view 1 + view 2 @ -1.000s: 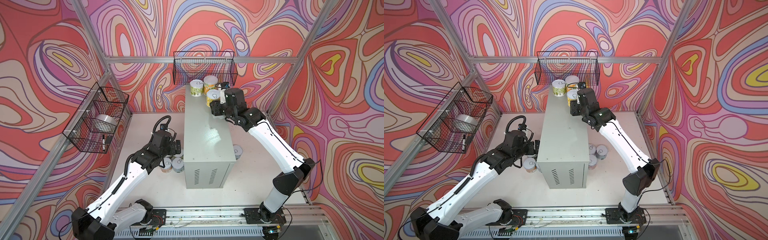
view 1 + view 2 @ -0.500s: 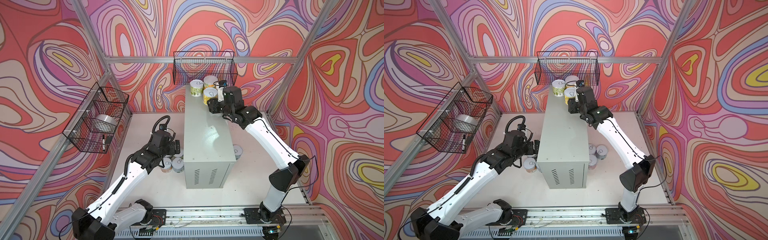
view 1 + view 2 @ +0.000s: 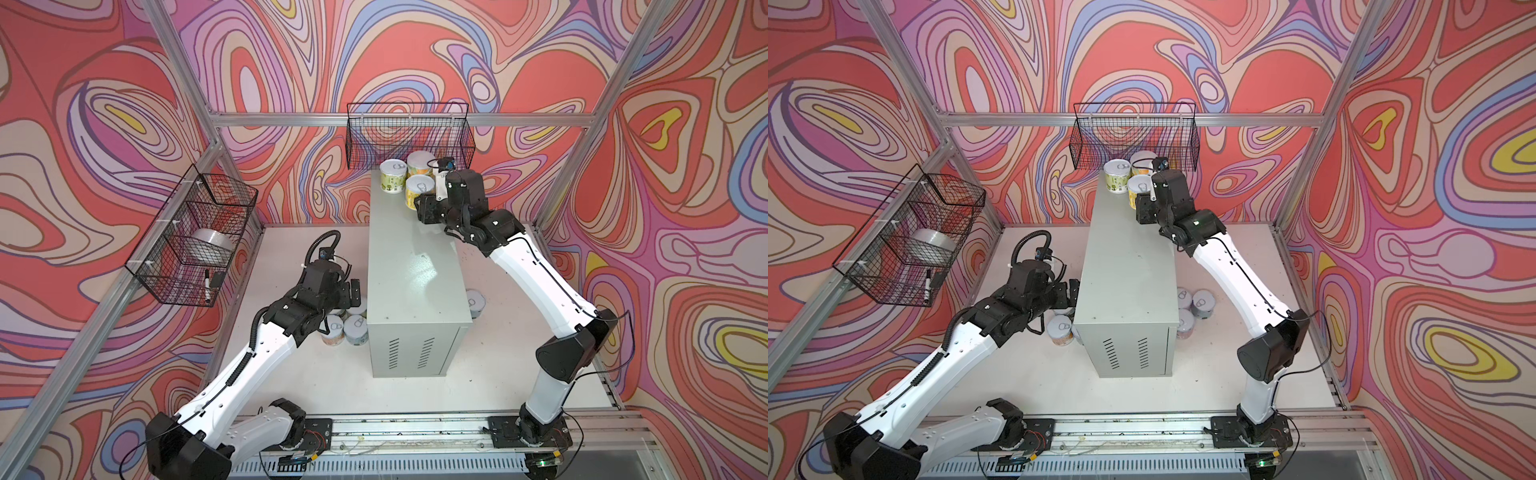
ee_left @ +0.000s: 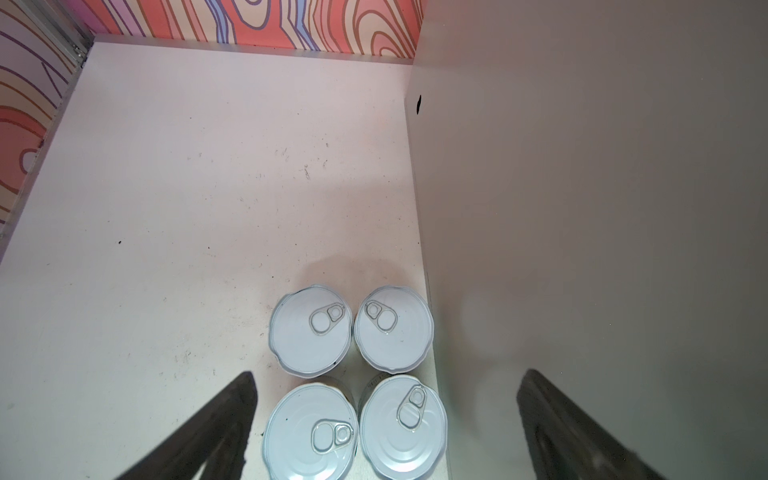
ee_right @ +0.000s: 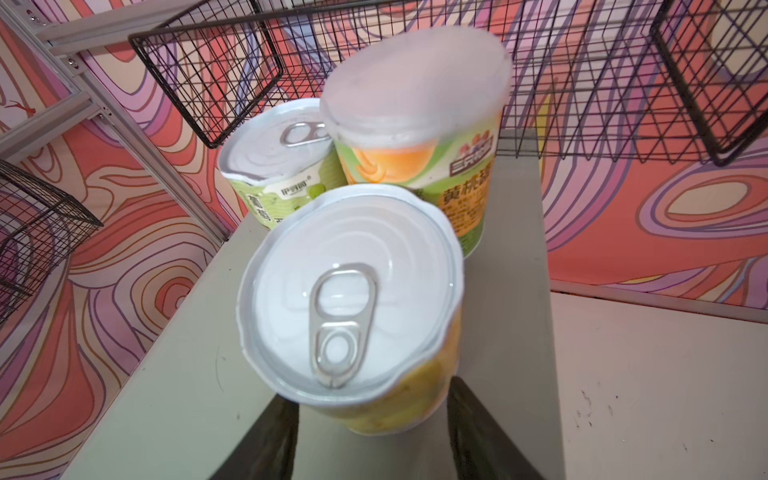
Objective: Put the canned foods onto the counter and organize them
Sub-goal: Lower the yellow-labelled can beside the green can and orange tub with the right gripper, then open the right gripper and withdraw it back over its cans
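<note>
The yellow tin [image 5: 353,299], lid up, is at the far end of the tall grey table [image 3: 411,270], just this side of the green-label tin [image 5: 274,166] and the orange-label tin [image 5: 415,124], pinched low on its wall by the right tool [image 5: 370,399]; only the right wrist view shows that grip, and none shows whether its base touches. Four other tins [image 4: 311,328] stand on the white table [image 4: 166,208] beside the grey one, beneath the wide-spread left tool [image 4: 388,374]

The short yellow-labelled round tin [image 5: 349,291] had a smooth, shiny metal lid and a glossy label. The tall pale grey metal cabinet [image 3: 411,266] shone on top. The white tabletop [image 4: 187,187] looked matt and scuffed.
</note>
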Controlling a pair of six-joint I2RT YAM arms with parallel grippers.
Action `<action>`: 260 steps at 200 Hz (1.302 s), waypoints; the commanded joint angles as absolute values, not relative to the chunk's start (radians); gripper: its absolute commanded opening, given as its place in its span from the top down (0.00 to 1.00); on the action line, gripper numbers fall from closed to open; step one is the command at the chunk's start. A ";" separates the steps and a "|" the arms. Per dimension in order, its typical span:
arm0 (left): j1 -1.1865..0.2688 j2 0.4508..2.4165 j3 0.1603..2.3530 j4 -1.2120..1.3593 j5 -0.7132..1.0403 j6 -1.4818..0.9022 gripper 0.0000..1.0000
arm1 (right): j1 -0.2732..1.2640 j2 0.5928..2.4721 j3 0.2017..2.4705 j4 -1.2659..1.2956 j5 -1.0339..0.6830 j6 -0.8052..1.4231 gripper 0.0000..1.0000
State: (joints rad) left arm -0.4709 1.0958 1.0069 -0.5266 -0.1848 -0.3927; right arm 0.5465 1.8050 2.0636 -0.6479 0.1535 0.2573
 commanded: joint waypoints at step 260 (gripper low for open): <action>-0.466 1.008 0.938 -0.771 -0.337 -0.560 0.00 | 0.306 1.154 1.314 -0.734 0.139 0.386 0.27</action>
